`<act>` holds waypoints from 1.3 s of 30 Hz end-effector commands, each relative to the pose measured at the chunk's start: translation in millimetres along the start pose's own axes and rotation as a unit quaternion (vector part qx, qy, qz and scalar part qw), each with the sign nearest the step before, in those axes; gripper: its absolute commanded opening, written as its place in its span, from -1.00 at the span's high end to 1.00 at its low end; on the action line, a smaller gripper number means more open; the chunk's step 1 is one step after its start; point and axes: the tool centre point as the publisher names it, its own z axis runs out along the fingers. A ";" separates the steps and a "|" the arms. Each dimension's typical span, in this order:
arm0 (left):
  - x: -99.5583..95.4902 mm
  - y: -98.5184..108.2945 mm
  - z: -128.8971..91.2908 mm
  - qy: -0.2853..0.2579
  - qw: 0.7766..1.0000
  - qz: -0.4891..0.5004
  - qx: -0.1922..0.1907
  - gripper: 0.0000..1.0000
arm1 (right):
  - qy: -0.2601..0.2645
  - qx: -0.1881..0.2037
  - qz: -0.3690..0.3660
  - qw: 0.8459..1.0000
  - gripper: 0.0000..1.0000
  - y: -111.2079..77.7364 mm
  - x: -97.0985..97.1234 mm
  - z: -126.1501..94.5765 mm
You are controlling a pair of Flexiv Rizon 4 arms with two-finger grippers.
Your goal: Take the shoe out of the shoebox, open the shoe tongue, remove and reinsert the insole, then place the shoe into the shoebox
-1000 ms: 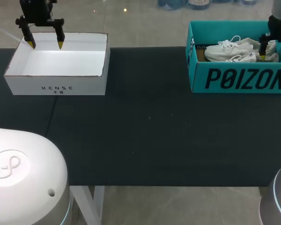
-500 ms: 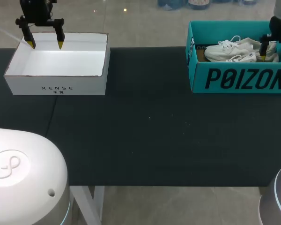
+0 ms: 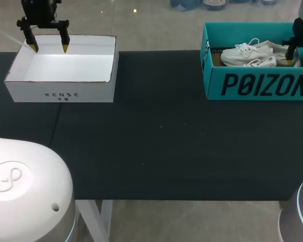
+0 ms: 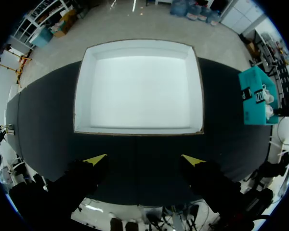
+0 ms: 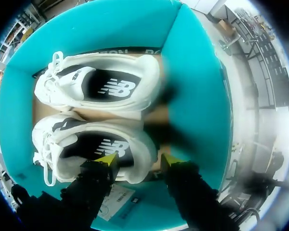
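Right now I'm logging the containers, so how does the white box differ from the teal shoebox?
Colour: the white box is white inside and out; the teal shoebox is teal with large dark lettering.
Contents: the teal shoebox holds two white shoes; the white box shows none.
Place: the white box sits at the table's far left, the teal shoebox at its far right.
Both are open-topped rectangular boxes.

Head overlooks table (image 3: 156, 151); wrists face down, probably; shoebox (image 3: 257, 85) shared.
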 end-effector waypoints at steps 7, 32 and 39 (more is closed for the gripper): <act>-0.1 2.0 -0.5 -0.001 1.000 0.000 0.002 -1.00 | -0.012 -0.006 0.004 1.000 1.00 -0.8 -5.5 -4.0; -0.1 2.0 -0.5 -0.001 1.000 0.000 0.002 -1.00 | -0.018 -0.052 0.048 0.997 1.00 7.5 -13.8 -110.5; -0.1 2.0 -0.5 -0.001 1.000 0.000 0.002 -1.00 | -0.009 -0.068 0.060 0.996 1.00 5.2 -14.1 -153.3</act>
